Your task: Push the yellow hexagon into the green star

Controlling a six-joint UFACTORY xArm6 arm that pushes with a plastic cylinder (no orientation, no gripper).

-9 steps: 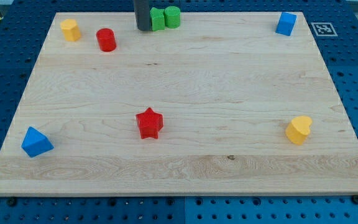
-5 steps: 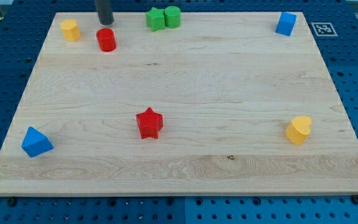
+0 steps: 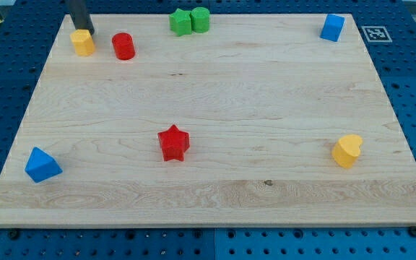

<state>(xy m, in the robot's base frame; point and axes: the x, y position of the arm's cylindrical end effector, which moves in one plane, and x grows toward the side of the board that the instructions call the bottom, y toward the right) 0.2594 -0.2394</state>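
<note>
The yellow hexagon sits at the board's top left. My tip is right at the hexagon's top edge, touching or nearly touching it. The green star lies at the top edge near the middle, far to the hexagon's right, with a green cylinder touching its right side. A red cylinder stands between the hexagon and the green star.
A red star lies left of the board's centre. A blue triangular block is at the bottom left, a yellow heart at the right, and a blue block at the top right. The wooden board rests on a blue pegboard.
My tip has slid left along the top edge, from beside the green star, past the red cylinder, to the yellow hexagon. The hexagon has shifted slightly downward.
</note>
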